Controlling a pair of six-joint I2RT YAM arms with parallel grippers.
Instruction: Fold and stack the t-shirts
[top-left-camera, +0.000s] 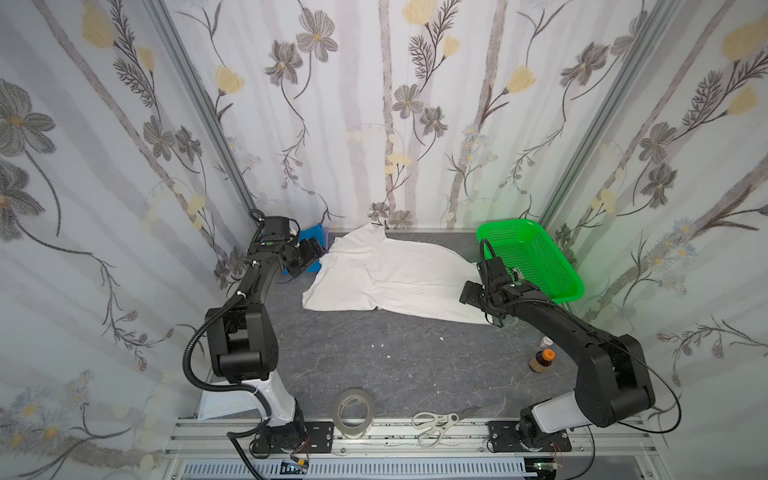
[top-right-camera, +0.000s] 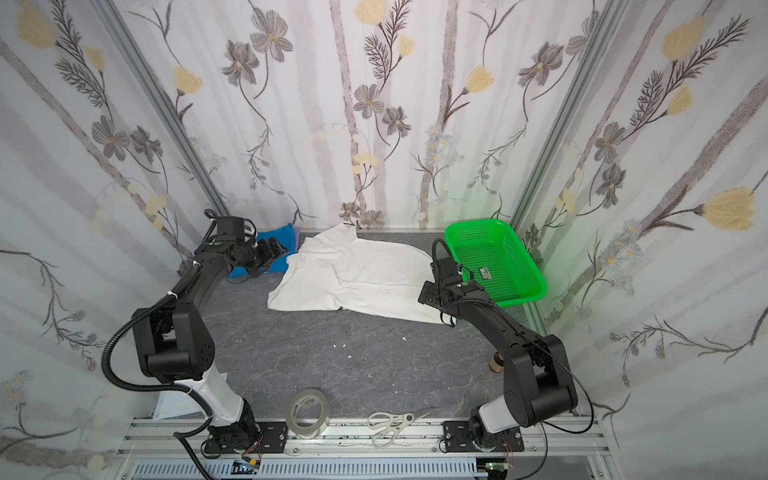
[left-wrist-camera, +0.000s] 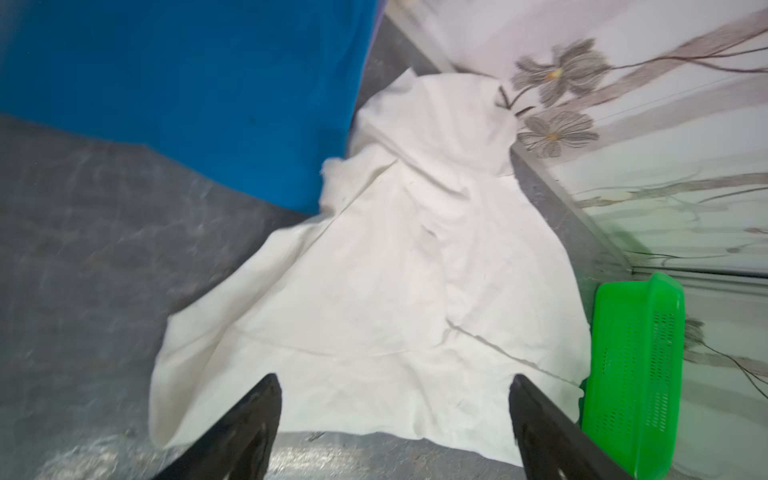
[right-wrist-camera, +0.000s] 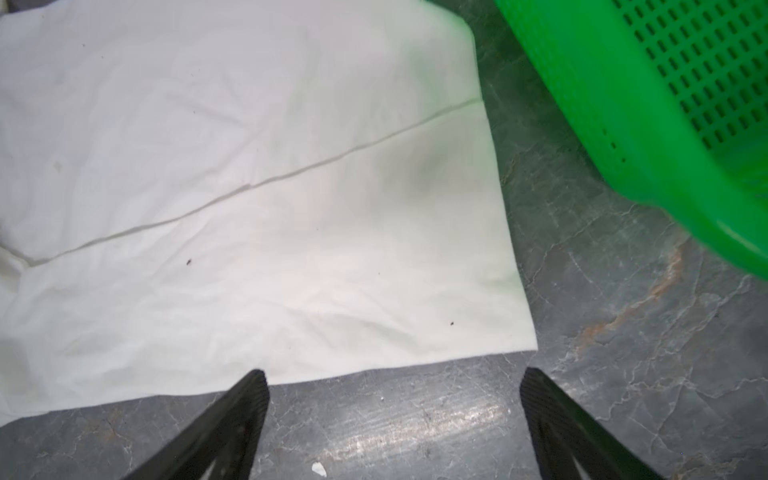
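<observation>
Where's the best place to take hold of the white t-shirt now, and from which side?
Likely the near corner by the green basket: the white t-shirt lies flat there, both edges free on the table. The right end effector, open, faces that corner; come in low from the front, one finger under the edge.

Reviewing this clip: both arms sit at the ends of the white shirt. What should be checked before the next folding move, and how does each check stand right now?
1. Left gripper empty, jaws apart: ok.
2. Right gripper empty, jaws apart: ok.
3. White t-shirt lying flat: not ok; it is creased and one end is bunched up.
4. Print side up: cannot tell; no print shows.
5. Blue t-shirt clear of the white one: not ok; their edges meet in the left wrist view.
6. Green basket clear of the white shirt: ok; bare table shows between them in the right wrist view.
</observation>
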